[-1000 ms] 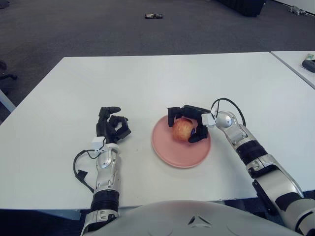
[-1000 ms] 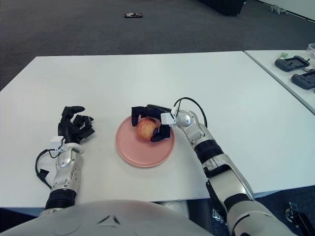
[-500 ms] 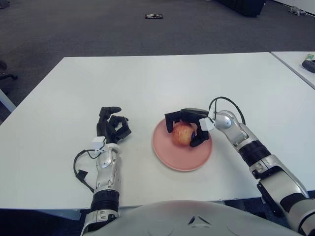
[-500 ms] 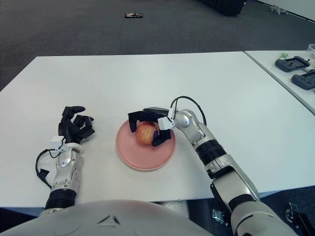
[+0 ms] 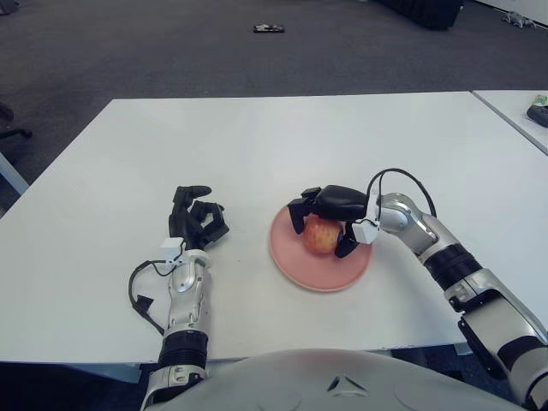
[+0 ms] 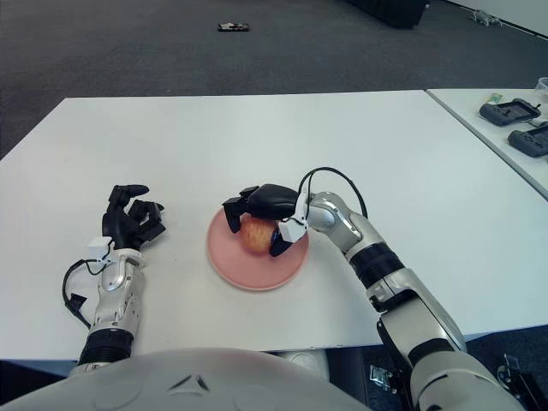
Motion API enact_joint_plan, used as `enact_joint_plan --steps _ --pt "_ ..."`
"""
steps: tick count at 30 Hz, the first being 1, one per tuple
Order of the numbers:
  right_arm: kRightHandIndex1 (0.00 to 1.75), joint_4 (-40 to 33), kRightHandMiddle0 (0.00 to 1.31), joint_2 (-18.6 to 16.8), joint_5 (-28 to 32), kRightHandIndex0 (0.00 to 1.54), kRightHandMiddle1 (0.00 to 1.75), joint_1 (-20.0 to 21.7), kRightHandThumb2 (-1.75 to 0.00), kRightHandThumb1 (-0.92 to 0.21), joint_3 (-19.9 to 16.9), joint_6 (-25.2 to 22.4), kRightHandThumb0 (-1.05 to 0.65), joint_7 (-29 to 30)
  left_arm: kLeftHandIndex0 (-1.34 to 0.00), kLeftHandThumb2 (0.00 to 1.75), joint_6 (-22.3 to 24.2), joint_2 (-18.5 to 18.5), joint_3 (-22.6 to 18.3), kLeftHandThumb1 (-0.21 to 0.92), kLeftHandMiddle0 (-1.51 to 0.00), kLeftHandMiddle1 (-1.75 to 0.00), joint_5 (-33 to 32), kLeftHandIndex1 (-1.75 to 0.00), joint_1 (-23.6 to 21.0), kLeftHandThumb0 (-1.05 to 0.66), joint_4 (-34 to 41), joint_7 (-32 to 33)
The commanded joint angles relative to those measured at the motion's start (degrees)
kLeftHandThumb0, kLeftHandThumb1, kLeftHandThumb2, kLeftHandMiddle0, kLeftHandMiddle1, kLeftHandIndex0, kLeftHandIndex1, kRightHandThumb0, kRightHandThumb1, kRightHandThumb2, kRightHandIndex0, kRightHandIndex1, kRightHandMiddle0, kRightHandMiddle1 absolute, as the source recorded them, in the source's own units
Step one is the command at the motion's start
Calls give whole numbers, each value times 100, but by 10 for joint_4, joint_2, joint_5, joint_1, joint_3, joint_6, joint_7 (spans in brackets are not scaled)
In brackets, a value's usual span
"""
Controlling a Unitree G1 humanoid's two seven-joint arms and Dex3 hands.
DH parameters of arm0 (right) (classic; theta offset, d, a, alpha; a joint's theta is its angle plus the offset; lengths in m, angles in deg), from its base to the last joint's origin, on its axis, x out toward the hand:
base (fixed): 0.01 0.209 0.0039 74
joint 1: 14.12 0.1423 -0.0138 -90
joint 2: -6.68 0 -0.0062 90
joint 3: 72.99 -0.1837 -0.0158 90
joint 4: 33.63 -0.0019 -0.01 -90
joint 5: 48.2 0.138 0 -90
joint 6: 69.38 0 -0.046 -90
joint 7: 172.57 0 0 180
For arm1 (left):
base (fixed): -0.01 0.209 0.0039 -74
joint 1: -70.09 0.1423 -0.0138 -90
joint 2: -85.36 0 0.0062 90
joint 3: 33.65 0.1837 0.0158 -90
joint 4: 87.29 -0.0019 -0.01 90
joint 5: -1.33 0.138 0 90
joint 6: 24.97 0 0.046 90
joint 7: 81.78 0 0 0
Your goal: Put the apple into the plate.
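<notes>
A red and yellow apple (image 5: 320, 235) rests on a pink plate (image 5: 315, 272) on the white table, right of centre. My right hand (image 5: 329, 217) reaches in from the right and its black fingers curl over and around the apple, touching it. My left hand (image 5: 195, 220) rests on the table to the plate's left, fingers loosely curled and holding nothing.
The white table (image 5: 257, 145) stretches far behind the plate. A second table with dark devices (image 6: 512, 111) stands at the far right. A small dark object (image 5: 267, 28) lies on the carpet beyond.
My right hand has rotated so the palm covers the apple from above. The plate and apple have shifted slightly to the right. The left hand has not moved.
</notes>
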Motion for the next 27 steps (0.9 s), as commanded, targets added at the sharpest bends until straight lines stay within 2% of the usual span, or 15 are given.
enact_joint_plan --steps 1,2,3,4,6,10,13,16,21,27 --pt "130 -1 11 7 -18 10 145 -9 -107 -35 2 4 -33 13 -42 130 17 -2 0 33 -58 -175 1 -169 10 -1 -16 1" --pt "106 0 7 8 -19 6 129 -8 -104 -36 2 10 -43 19 -43 130 16 -2 0 33 -58 -175 1 -169 10 -1 -16 1" --pt "91 0 4 8 -20 4 119 -7 -101 -38 3 14 -49 23 -43 130 16 -2 0 33 -58 -175 1 -168 10 -1 -16 1" --pt "86 1 3 8 -23 3 115 -7 -100 -38 3 19 -52 29 -43 130 16 -2 0 33 -58 -175 2 -168 10 -1 -16 1" --pt "61 0 1 11 -24 1 97 -4 -95 -41 1 31 -59 36 -43 130 16 -2 1 32 -58 -175 2 -168 11 -1 -15 1" --pt "34 1 0 17 -25 0 76 -1 -90 -46 -4 49 -67 47 -43 131 20 0 3 33 -58 -175 5 -169 11 -1 -14 2" --pt "14 5 0 21 -30 0 53 3 -80 -55 -5 64 -76 58 -41 131 23 1 2 33 -59 -175 6 -170 10 -1 -14 4" --pt "4 8 0 24 -31 0 30 8 -69 -65 -7 73 -85 64 -41 131 25 0 1 33 -59 -175 5 -171 9 -1 -14 5" --pt "1 19 0 21 -30 0 9 16 -57 -76 -13 97 -93 86 -40 131 26 0 1 33 -59 -175 7 -172 9 -1 -13 6" --pt "0 26 0 19 -13 0 1 24 -46 -83 -21 117 -99 95 -39 132 22 0 2 33 -60 -175 8 -173 9 -1 -15 5"
